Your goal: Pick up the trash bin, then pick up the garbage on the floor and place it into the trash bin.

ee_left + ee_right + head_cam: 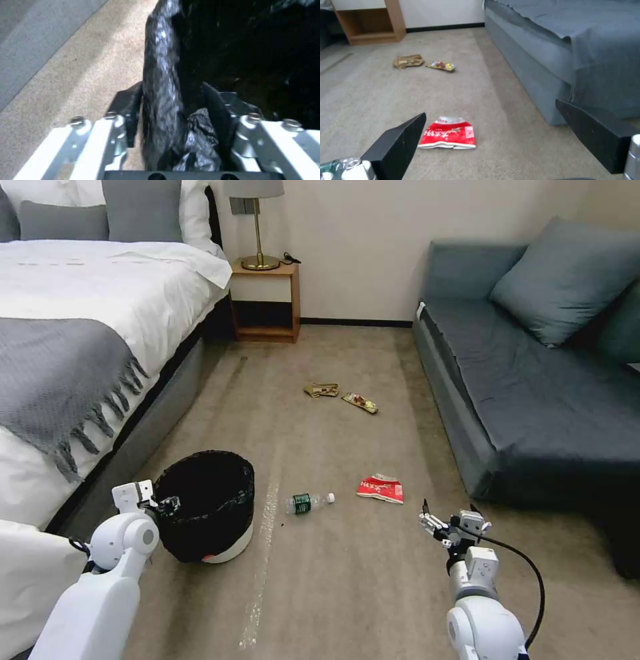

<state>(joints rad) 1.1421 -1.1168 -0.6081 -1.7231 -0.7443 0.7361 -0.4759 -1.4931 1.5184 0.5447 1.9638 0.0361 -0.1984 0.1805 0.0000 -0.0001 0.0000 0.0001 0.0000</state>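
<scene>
Litter lay ahead: the red-and-white packet (448, 136) sat just beyond the right gripper (493, 140), whose jaws gaped wide, nearer than the bottle (308, 503). The left gripper (176, 117) was closing on the trash bin (208, 505) rim beside the bed (80, 313).

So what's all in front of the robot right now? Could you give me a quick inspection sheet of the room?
Surface: beige carpet with a pale streak along it.
Job's things: trash bin, black-lined, by the bed; bottle, red-and-white packet, tan wrapper and snack wrapper lie loose on the floor.
Clutter: nothing seen beyond the litter.
Grippers: left gripper closing on the bin's bagged rim; right gripper open, short of the packet, holding nothing.
Cables: black cable looping off the right arm; another beside the lamp.
Surroundings: bed to the left, sofa to the right, nightstand at the wall.
</scene>
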